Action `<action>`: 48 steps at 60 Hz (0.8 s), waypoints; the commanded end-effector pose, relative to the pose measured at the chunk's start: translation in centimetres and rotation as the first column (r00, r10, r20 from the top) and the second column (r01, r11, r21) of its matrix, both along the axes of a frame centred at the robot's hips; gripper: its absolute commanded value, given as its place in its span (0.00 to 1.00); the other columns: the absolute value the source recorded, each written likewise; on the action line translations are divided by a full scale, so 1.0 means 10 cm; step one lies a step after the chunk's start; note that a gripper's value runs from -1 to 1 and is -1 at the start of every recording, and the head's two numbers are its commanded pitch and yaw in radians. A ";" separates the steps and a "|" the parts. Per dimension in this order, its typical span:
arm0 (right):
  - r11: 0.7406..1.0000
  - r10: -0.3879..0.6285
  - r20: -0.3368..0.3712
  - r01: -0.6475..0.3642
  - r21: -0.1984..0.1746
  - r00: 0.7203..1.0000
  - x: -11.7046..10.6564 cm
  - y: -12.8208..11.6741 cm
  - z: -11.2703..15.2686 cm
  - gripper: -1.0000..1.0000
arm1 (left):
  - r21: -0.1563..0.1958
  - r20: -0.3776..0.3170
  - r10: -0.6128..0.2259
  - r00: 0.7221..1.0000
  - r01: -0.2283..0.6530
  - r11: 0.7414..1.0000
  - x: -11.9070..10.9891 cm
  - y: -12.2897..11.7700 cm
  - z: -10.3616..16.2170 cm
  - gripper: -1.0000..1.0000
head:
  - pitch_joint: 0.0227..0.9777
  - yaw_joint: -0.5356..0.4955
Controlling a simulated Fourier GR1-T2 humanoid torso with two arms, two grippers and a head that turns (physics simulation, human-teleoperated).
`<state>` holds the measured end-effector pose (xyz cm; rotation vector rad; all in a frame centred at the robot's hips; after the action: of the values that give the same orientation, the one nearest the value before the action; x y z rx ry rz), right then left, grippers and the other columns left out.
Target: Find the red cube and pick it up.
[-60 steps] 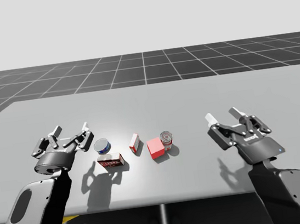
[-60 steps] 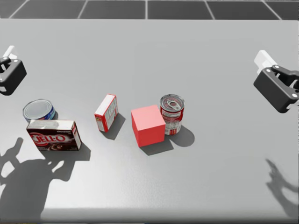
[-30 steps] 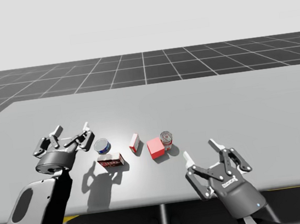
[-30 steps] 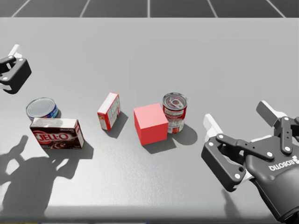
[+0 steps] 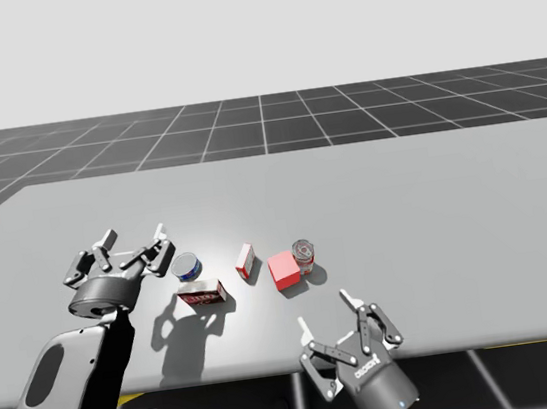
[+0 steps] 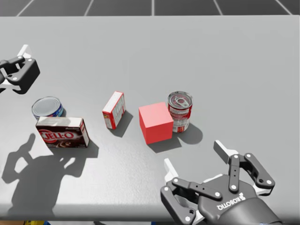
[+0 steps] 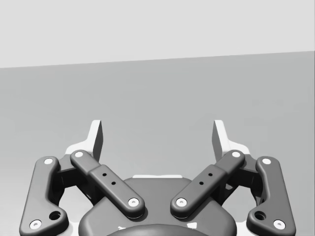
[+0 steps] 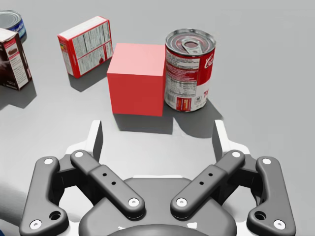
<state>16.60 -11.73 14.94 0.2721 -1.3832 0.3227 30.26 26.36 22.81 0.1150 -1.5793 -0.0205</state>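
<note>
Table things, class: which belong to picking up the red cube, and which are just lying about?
Job: red cube, right claw.
Lying about: red-and-white can, small red-and-white box, dark brown box, blue can.

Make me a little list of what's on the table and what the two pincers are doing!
target: cube, red, on the table, not yet picked up
next to it: red can, upright
others: small box, brown box, blue can
right pincer: open, short of the cube
left pincer: open, holding nothing
</note>
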 end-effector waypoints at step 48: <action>0.990 -0.080 -0.003 0.079 -0.121 0.997 0.69 0.74 -0.31 0.00 | -0.002 0.005 0.001 1.000 -0.001 1.000 -0.02 -0.01 0.02 0.00 | 0.86 0.54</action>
<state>22.44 -5.00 12.13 0.1363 -1.3657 0.3273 30.06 26.28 22.97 0.1146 -1.5829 -0.0183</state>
